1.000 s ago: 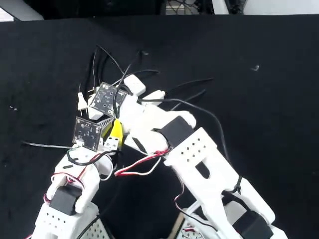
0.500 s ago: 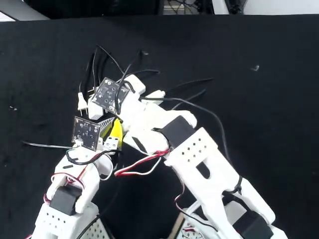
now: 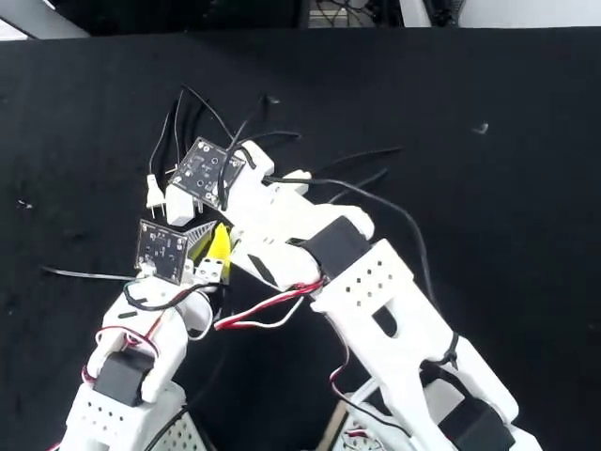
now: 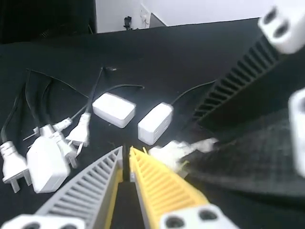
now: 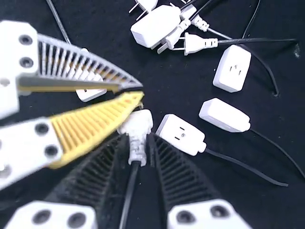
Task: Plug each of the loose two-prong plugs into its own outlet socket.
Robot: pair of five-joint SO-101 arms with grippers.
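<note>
My right gripper [image 5: 138,139] has its black fingers shut on a white two-prong plug [image 5: 137,125], with the cord trailing back between them. Just beyond the plug lies a white outlet socket [image 5: 181,135], close to it but apart. My left gripper [image 4: 125,151] is shut with nothing in it, its grey and yellow fingers meeting right beside the held plug [image 4: 177,149]. Two more sockets [image 5: 224,115] [image 5: 232,68] lie farther out. Loose plugs [image 5: 200,43] and a white adapter [image 5: 155,26] are clustered past them. In the high view both wrists sit close together over the cord pile, the yellow finger [image 3: 218,246] showing.
Black cords [image 3: 357,160] fan out over the black table [image 3: 488,207] around the plug pile. A loose white plug [image 3: 155,194] lies left of the wrists. Red and white servo wires [image 3: 268,315] hang between the two arms.
The right wrist has shifted slightly toward the far side of the table, carrying the plug. The left arm has stayed where it was.
</note>
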